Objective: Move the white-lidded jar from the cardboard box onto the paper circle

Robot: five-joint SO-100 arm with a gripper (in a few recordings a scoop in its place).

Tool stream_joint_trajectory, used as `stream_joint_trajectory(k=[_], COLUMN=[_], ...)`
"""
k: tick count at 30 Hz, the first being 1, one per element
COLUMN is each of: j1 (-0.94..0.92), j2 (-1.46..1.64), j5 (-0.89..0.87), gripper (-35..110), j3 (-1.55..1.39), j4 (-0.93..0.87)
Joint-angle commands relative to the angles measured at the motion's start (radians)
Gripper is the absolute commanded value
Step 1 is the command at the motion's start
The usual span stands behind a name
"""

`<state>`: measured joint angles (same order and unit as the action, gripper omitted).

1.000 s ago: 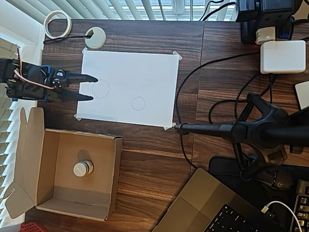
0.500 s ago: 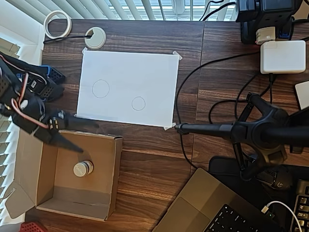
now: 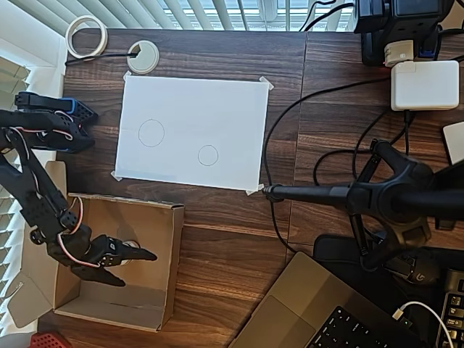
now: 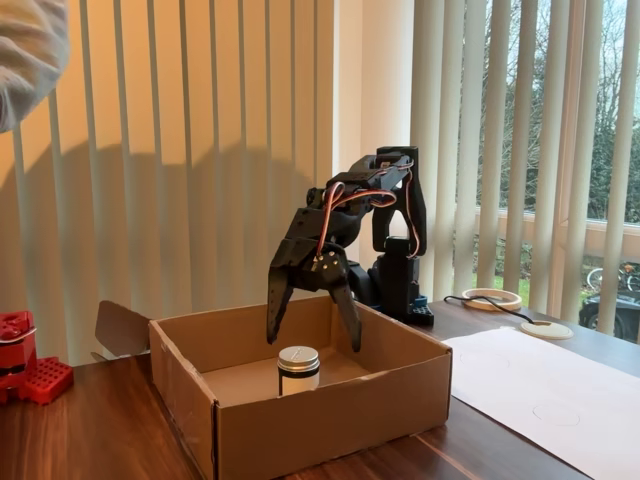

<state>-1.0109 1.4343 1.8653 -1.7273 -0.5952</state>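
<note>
The white-lidded jar [image 4: 298, 370] stands upright on the floor of the cardboard box [image 4: 330, 400], near its middle. My gripper [image 4: 313, 343] hangs open just above it, with one finger on each side of the lid and nothing held. In the overhead view my gripper [image 3: 138, 268] reaches into the cardboard box [image 3: 176, 246] from the left and covers nearly all of the jar [image 3: 130, 245]. The paper circle [image 3: 208, 155] is a small pencil outline on the white sheet [image 3: 217, 109], well away from the box, with nothing on it.
A larger pencil circle [image 3: 151, 133] lies left of the small one. A tape roll [image 3: 86, 36] and a desk grommet [image 3: 143, 56] sit at the back. Cables, a black stand [image 3: 377, 196], a charger [image 3: 424, 85] and a laptop [image 3: 319, 312] crowd the right side.
The arm swung from over the sheet's left edge to the box and dropped its open gripper down over the jar. The jar has not moved.
</note>
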Motion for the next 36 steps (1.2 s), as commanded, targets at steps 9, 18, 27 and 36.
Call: stream_joint_trajectory(k=[9,18,27,36], j1=[-0.057,-0.094,-0.1,-0.095], j2=[-0.006,-0.075,-0.11,-0.167], j5=[0.138,0.149,0.161,0.164], gripper=[51,51,51,52], j3=[0.126,0.222,0.204,0.199], j4=[-0.129,-0.137,-0.138,-0.138])
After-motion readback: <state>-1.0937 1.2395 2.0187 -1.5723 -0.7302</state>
